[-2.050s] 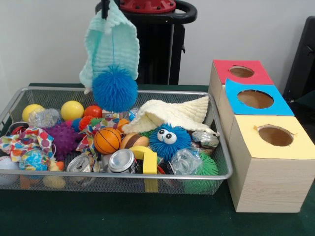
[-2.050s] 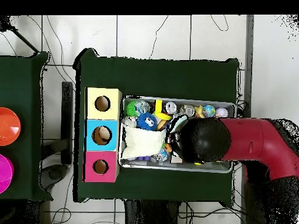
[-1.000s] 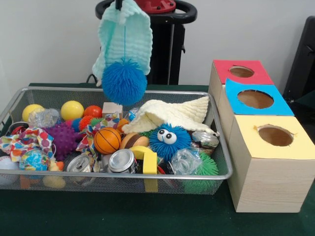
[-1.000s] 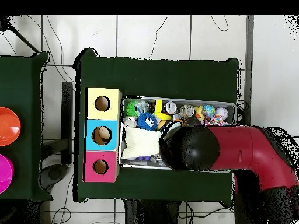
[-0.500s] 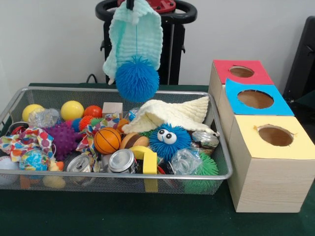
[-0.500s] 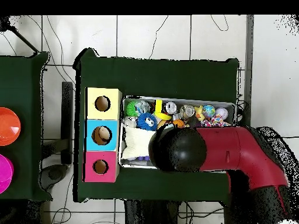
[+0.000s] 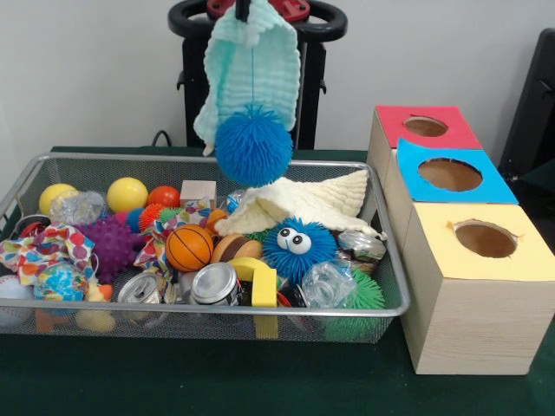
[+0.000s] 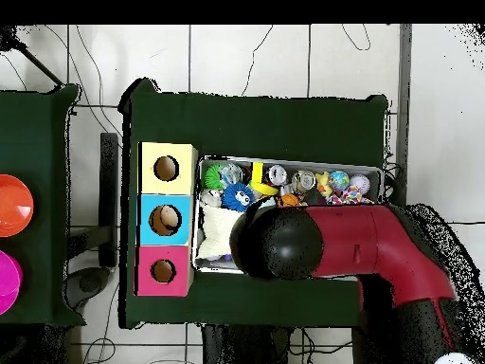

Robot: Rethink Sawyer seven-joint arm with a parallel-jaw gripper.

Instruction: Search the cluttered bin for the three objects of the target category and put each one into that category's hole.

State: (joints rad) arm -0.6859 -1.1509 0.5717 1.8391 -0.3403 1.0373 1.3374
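Observation:
At the top edge of the front view my gripper (image 7: 244, 10) is shut on a mint-green cloth (image 7: 251, 61), and only its dark tips show. A blue fuzzy ball (image 7: 253, 146) dangles on a string in front of the cloth, above the far side of the wire bin (image 7: 217, 308). Below it a cream cloth (image 7: 303, 201) lies in the bin. To the right stand three boxes with round holes: red (image 7: 390, 130), blue (image 7: 412, 178) and yellow (image 7: 434, 251). In the overhead view the red arm (image 8: 284, 244) hides the gripper.
The bin holds several balls, among them a basketball (image 7: 188, 247), a purple spiky ball (image 7: 111, 244), a blue fuzzy toy with eyes (image 7: 297, 245), cans (image 7: 213, 283), a patterned cloth (image 7: 52, 243) and a wooden block (image 7: 198, 191). A black stand (image 7: 303, 78) rises behind the bin.
The gripper has carried the mint cloth and dangling blue ball rightward in the front view, toward the boxes. In the overhead view the arm has swept left over the bin.

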